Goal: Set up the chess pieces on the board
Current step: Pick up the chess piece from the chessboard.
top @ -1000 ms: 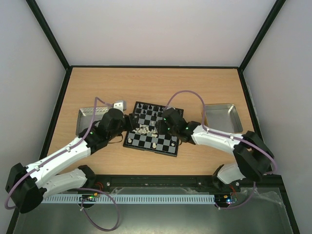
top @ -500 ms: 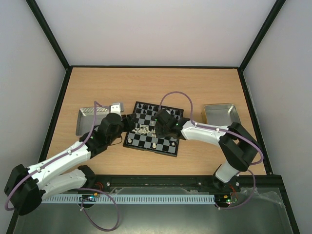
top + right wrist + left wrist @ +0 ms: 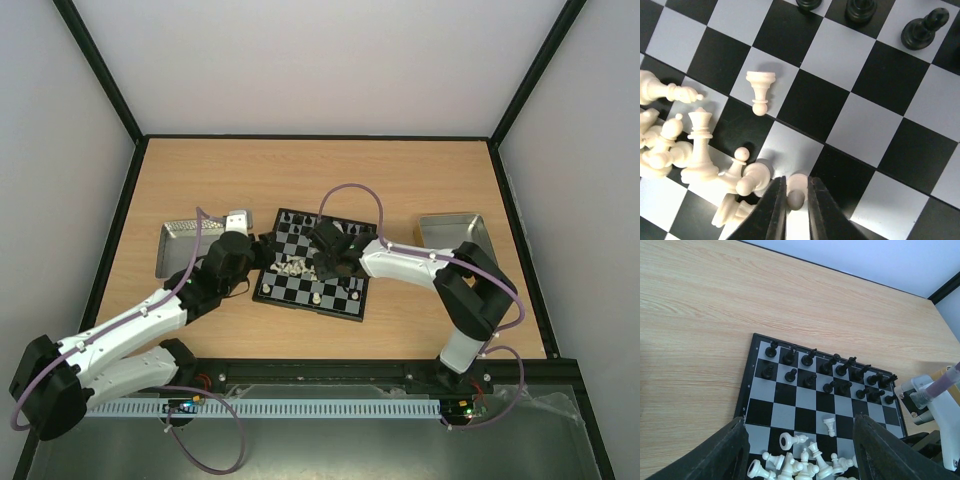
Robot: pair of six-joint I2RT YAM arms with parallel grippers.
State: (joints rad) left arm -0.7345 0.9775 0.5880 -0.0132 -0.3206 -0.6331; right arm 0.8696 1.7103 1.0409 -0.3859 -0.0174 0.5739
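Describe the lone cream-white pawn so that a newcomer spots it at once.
Start at the small black-and-grey checked chessboard. Cream-white pieces lie heaped near its middle. The pawn sits alone on one square between that heap and the black rows, touching no other piece.

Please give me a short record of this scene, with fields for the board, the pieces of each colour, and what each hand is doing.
board: flat on the wooden table
black pieces: upright, in two rows along the far edge of the board
white pieces: mostly lying in a heap on the nearer half of the board
right hand: closed on a white pawn beside the heap
left hand: open, empty, at the left edge of the board
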